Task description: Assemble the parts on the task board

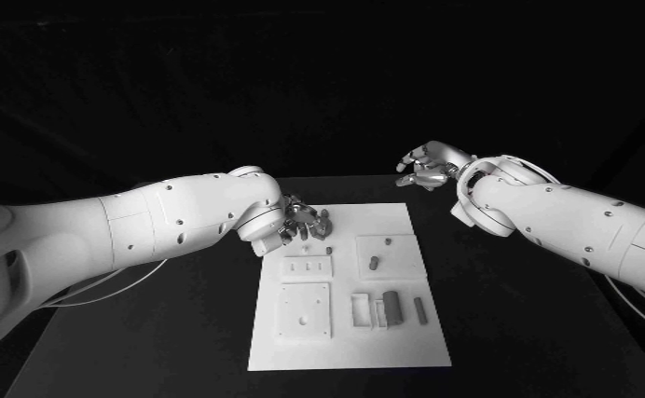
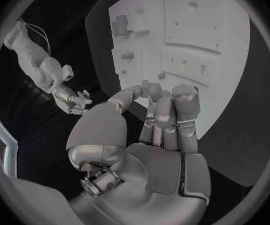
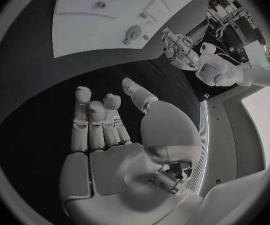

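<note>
The white task board [image 1: 352,342] lay in the middle of the black table [image 1: 161,342], its long side running away from the robot. Nearest the robot, on the board's left half, sat a raised rectangular plate [image 1: 305,310] with a few small holes. Just beside it on the right stood a cluster of upright parts: a pale block [image 1: 361,309], a darker block [image 1: 391,306] and a thin dark bar [image 1: 419,309] lying apart near the board's right edge. Farther up, a smaller slotted plate [image 1: 305,267] lay on the left, and a square plate [image 1: 382,256] on the right carried a short dark peg [image 1: 373,262] and a small round stud [image 1: 387,241].

The left hand [image 1: 304,224] hung over the board's far left corner, with its fingers [image 2: 186,102] gently curled and close together. In the left wrist view nothing lay between them, though the fingertips were hard to read there, so a very small part might have been hidden.

Farthest back, the right hand [image 1: 432,167] hovered above the bare table past the board's far right corner, well apart from the board. Its fingers [image 3: 83,116] were stretched out and slightly spread, the thumb held off to the side, and the palm was empty.
</note>
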Controlling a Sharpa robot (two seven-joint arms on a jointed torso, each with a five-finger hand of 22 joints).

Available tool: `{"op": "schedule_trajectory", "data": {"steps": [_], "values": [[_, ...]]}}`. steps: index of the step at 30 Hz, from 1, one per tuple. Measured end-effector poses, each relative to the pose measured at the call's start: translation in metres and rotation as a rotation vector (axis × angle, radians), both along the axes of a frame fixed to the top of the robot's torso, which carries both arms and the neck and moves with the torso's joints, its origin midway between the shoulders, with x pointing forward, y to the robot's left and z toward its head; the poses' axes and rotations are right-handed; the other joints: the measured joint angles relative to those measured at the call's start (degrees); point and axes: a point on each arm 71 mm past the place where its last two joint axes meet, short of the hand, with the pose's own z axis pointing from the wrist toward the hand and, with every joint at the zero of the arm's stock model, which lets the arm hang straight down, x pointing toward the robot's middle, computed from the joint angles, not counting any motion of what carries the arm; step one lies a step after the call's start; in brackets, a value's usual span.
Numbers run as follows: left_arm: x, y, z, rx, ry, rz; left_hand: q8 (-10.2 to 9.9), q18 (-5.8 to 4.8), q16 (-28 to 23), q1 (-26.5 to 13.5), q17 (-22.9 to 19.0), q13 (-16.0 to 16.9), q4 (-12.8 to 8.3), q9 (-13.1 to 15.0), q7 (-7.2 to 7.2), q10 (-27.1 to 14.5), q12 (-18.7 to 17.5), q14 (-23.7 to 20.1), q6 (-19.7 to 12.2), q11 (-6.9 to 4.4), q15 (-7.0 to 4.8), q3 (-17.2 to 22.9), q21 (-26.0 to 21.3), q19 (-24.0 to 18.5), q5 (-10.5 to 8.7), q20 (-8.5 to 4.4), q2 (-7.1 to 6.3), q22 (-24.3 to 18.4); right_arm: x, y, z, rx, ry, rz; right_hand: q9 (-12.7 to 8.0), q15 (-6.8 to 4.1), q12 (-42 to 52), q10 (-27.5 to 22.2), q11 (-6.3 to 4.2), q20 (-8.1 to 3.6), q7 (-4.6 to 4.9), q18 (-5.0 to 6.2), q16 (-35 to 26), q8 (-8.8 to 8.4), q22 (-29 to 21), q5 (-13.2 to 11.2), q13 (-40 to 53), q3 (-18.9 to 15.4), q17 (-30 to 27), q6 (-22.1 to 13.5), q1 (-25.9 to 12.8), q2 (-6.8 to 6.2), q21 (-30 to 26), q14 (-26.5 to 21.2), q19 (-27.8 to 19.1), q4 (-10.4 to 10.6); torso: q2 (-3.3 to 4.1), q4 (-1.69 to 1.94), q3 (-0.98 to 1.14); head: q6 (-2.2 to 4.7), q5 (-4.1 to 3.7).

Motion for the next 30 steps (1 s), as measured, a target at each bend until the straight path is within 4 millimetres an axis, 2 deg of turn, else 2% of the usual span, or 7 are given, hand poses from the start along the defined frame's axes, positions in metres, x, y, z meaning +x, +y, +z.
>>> {"op": "schedule_trajectory", "data": {"steps": [8, 18, 19, 20, 28, 30], "values": [[0.006, -0.006, 0.000, 0.045, -0.003, -0.030, 0.65, -0.15, 0.00, -0.10, 0.02, 0.00, -0.01, 0.00, 0.00, 0.00, 0.68, 0.18, 0.00, 0.00, -0.18, -0.01, 0.00, -0.02, 3.24, -0.43, 0.09, 0.14, 0.002, -0.001, 0.000, 0.006, 0.002, -0.008, 0.00, 0.01, 0.00, 0.01, -0.01, 0.00, -0.03, 0.00, 0.00, 0.00, 0.00, 0.00, -0.05, 0.00, 0.00, 0.03, 0.00, 0.00, 0.00, -0.01, 0.00, 0.00, 0.00, -0.01, 0.03, -0.77, -0.04], [0.008, -0.004, -0.003, 0.082, -0.011, -0.039, 0.89, -0.17, 0.36, -0.72, 0.20, 0.02, -0.02, 0.05, 0.00, -0.01, 1.27, 0.39, 0.00, -0.01, -0.39, -0.02, 0.01, 0.15, 3.53, -0.60, 0.51, 0.31, 0.001, 0.001, 0.002, 0.012, 0.003, -0.005, 0.00, 0.07, 0.00, 0.10, -0.10, 0.01, -0.03, 0.00, 0.00, 0.00, 0.00, 0.28, -0.06, 0.16, -0.06, 0.04, 0.00, 0.00, 0.00, -0.06, -0.01, 0.16, 0.07, 0.04, 0.04, -1.58, 0.23], [0.008, -0.003, -0.004, 0.085, -0.012, -0.039, 0.96, -0.17, 0.50, -0.85, 0.25, -0.06, -0.02, 0.06, 0.00, -0.01, 1.40, 0.39, 0.00, -0.01, -0.39, -0.02, 0.01, 0.19, 4.48, -0.63, 0.51, 0.34, 0.001, 0.002, 0.002, 0.012, 0.003, -0.004, 0.00, 0.08, 0.00, 0.10, -0.10, 0.01, -0.04, 0.00, 0.00, 0.00, 0.00, 0.62, -0.13, 0.16, -0.06, 0.04, 0.00, 0.00, 0.00, -0.07, -0.01, 0.16, 0.06, 0.05, 0.03, -1.68, 0.22], [0.008, -0.003, -0.005, 0.087, -0.011, -0.040, 0.96, -0.17, 0.63, -0.94, 0.28, -0.13, -0.08, 1.17, 0.00, -0.01, 1.45, 0.39, 0.00, -0.01, -0.39, -0.08, 0.01, 0.19, 4.68, -0.63, 0.44, 0.34, 0.001, 0.002, 0.002, 0.012, 0.003, -0.003, -0.01, 0.09, 0.00, 0.10, -0.10, 0.01, -0.04, 0.00, 0.00, 0.00, 0.00, 0.67, -0.13, 0.16, -0.06, 0.04, 0.00, 0.00, 0.00, -0.08, -0.01, 0.16, 0.06, 0.06, 0.02, -1.77, 0.22], [0.006, 0.001, -0.014, 0.109, -0.006, -0.040, 1.18, -0.19, 1.07, -1.79, 0.58, -0.66, -0.09, 2.68, 0.00, -0.01, 1.81, 0.70, 0.00, -0.01, -0.69, -0.09, 0.04, -0.02, 6.90, -0.84, 0.12, 0.39, 0.002, 0.001, 0.002, 0.011, 0.003, -0.007, -0.05, 0.10, 0.00, 0.10, -0.10, 0.01, -0.04, 0.00, 0.00, 0.00, 0.00, 0.92, -0.13, 0.16, -0.05, 0.04, 0.00, 0.00, 0.00, -0.09, -0.01, 0.16, 0.01, 0.11, -0.05, -2.16, 0.22], [0.004, 0.001, -0.019, 0.114, -0.001, -0.040, 2.08, -0.19, 1.08, -2.34, 0.60, -0.78, -0.10, 2.97, 0.00, -0.01, 2.08, 0.69, 0.00, -0.01, -0.70, -0.10, 0.04, -0.02, 7.33, -0.84, 0.03, 0.39, 0.002, 0.000, 0.002, 0.011, 0.003, -0.009, -0.05, 0.10, 0.00, 0.10, -0.10, 0.02, -0.04, 0.00, 0.00, 0.00, 0.00, 0.92, -0.13, 0.16, -0.05, 0.04, 0.00, 0.00, 0.00, -0.09, -0.01, 0.16, 0.00, 0.11, -0.07, -2.28, 0.27]]}}
